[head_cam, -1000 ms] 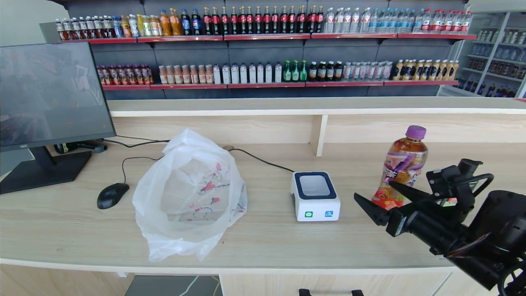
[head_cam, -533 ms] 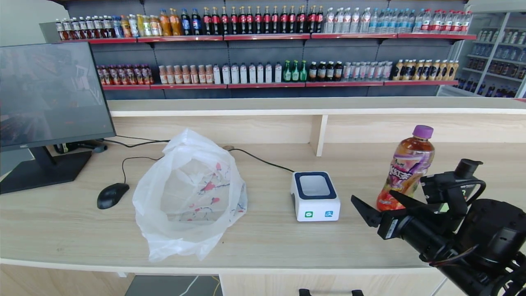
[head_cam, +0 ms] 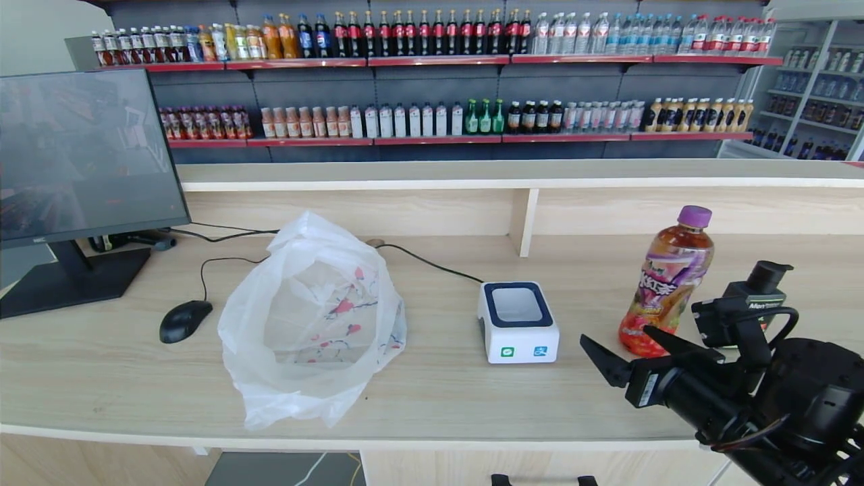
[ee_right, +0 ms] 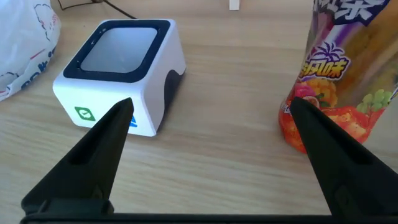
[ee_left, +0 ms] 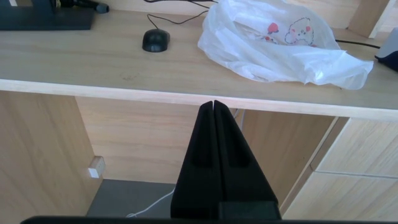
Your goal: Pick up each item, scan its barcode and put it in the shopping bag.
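My right gripper [head_cam: 615,335] gapes empty, bottle [head_cam: 665,283] just beyond its outer finger; likely heavy, slick, so I'd grip mid-label.

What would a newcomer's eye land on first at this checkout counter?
Probably the purple-capped drink bottle standing on the right side of the counter, with the open right gripper close in front of it. Next come the crumpled white shopping bag left of centre and the small white scanner between bag and bottle.
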